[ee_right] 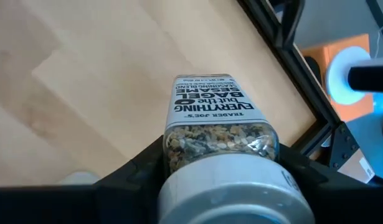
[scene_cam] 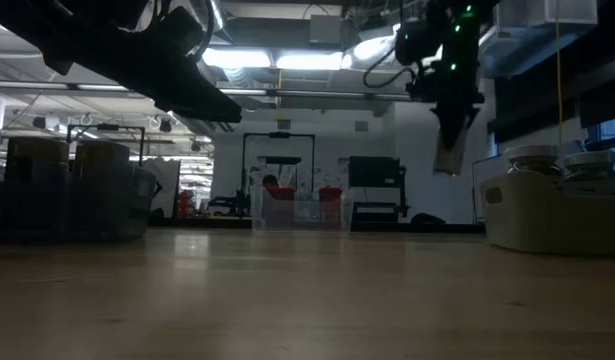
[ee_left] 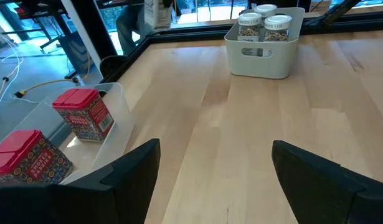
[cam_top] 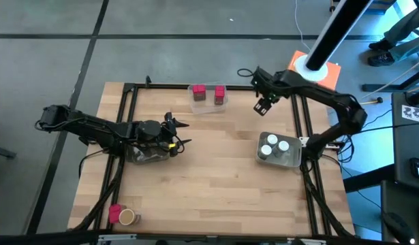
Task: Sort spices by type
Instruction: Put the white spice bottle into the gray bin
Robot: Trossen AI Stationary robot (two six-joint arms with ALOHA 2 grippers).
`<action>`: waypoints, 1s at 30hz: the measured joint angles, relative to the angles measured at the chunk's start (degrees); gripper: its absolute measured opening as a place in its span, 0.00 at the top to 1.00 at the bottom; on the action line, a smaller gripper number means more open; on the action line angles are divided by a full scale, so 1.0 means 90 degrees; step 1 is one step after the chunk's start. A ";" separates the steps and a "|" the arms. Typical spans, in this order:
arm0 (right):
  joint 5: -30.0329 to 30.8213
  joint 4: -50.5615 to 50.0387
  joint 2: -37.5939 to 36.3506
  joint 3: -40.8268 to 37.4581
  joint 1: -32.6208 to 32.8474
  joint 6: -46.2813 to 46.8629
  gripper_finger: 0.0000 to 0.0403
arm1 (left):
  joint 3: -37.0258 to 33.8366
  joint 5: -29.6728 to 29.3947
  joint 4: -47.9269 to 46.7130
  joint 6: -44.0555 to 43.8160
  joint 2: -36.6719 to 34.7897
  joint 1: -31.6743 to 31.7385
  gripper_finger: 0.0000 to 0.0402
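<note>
My right gripper hangs above the table's far right part, shut on a clear jar of seeds with a white cap. A grey bin at the right holds three more white-capped jars. Two red blocks stand in the clear tray at the far edge. A red block and a tan cylinder lie at the near left corner. My left gripper waits open over the table's left middle, with nothing between its fingers. My right gripper pinches the jar's clear body just under the white cap between its two fingers, one on each side. The fingers point steeply down from above. The jar hangs clear of the table, cap toward the wrist and base downward.
A dark shallow bin lies under my left arm. Black frame rails run along the table's sides and far edge. Bare wood spreads across the middle and near half.
</note>
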 joint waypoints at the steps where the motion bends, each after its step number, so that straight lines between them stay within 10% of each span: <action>1: 0.0003 -0.0057 -0.0062 0.0002 0.0116 0.0065 0.50 | 0.0000 0.0000 0.0000 0.0001 0.0000 0.0000 0.27; 30: -0.0716 -0.1507 -0.1526 0.0002 0.3692 0.2798 0.50 | 0.0000 0.0000 0.0048 -0.0049 0.0002 -0.0002 0.27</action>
